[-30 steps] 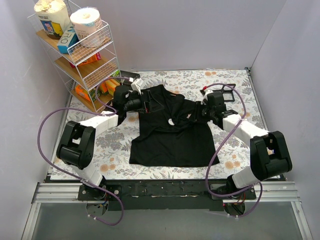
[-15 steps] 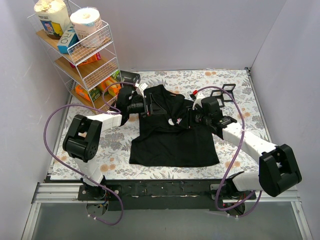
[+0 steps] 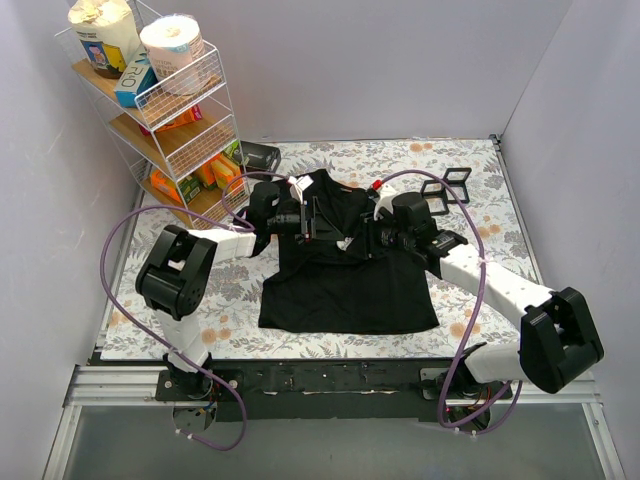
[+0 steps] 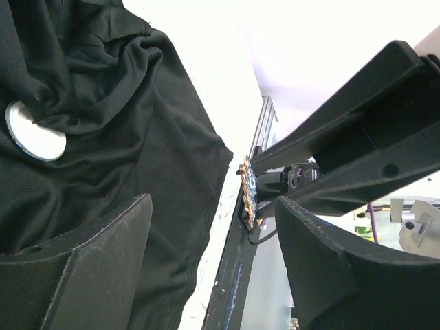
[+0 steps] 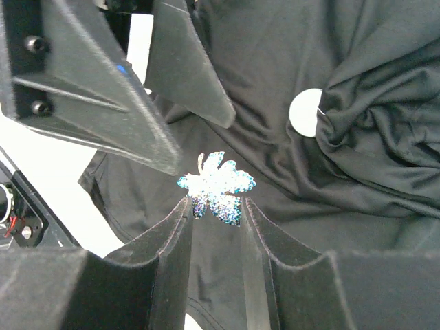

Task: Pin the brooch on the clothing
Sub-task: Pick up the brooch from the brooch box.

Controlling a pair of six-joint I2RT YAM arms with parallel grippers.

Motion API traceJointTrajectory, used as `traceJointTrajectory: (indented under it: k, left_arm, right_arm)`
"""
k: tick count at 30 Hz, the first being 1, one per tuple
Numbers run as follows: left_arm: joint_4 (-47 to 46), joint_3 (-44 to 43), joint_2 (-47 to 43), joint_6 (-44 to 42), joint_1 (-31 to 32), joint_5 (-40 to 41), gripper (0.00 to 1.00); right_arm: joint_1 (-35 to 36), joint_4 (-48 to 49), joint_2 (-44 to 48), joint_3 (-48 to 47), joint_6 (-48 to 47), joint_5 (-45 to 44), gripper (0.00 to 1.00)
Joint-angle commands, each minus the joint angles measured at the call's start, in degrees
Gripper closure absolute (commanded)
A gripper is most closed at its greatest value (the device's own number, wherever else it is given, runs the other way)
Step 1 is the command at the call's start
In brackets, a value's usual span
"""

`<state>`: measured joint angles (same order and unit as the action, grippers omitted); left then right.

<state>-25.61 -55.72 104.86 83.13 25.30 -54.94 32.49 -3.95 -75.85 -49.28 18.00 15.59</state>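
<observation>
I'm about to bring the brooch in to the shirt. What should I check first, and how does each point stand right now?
1. Brooch in the right gripper: ok, pinched between its fingertips.
2. Left gripper free: ok, jaws apart with nothing between them.
3. T-shirt lying flat below the brooch: not ok, the cloth is bunched in folds around the round pale disc.
4. Pin side of the brooch facing the cloth: cannot tell, only its glittery face shows.
5. Room between the two grippers: cannot tell; the left fingers stand close to the brooch in the right wrist view.
</observation>
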Motion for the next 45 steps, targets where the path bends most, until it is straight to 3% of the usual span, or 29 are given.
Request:
traceJointTrajectory:
  k: [1,11,17,28,32,38,41,45]
  left_arm:
    - [-0.06,-1.67,0.87,0.28,0.62,-0.79,0.30]
    - [-1.28,-1.58,2.28,2.38,1.95,-2.19,0.50]
    - [-4.27,-0.79,2.54,4.58,2.30,-3.59,0.57]
    - [-5.68,-0.88,2.98,6.34,3.09,-4.83,0.93]
    - [-5.95,-1.05,3.16,6.60,3.00,-5.53,1.00]
    - [-7.62,-0.53,2.28,6.00,3.09,-5.97,1.00]
    - [0.18,-1.84,-0.17,-2.25,3.00,-2.20,1.00]
    - [7.67,-3.07,-3.08,-11.75,3.00,4.39,1.00]
  right_arm:
    - [1.35,0.69,-0.87,-3.28,-1.21,0.14,0.99]
    - [2.40,1.31,-2.37,-4.34,-1.39,-0.39,0.99]
    - [2.32,0.61,-2.98,-3.99,-2.00,-2.32,0.99]
    - [2.49,1.13,-4.56,-3.72,-1.21,-4.96,0.99]
    - [2.40,1.31,-5.00,-3.72,-0.95,-4.96,0.99]
    - [2.40,0.61,-5.18,-3.90,-0.51,-5.57,0.99]
    - [2.40,-0.36,-4.31,-3.99,0.11,-5.66,0.88]
    - [2.32,-2.29,-1.76,-4.16,1.16,-6.80,0.60]
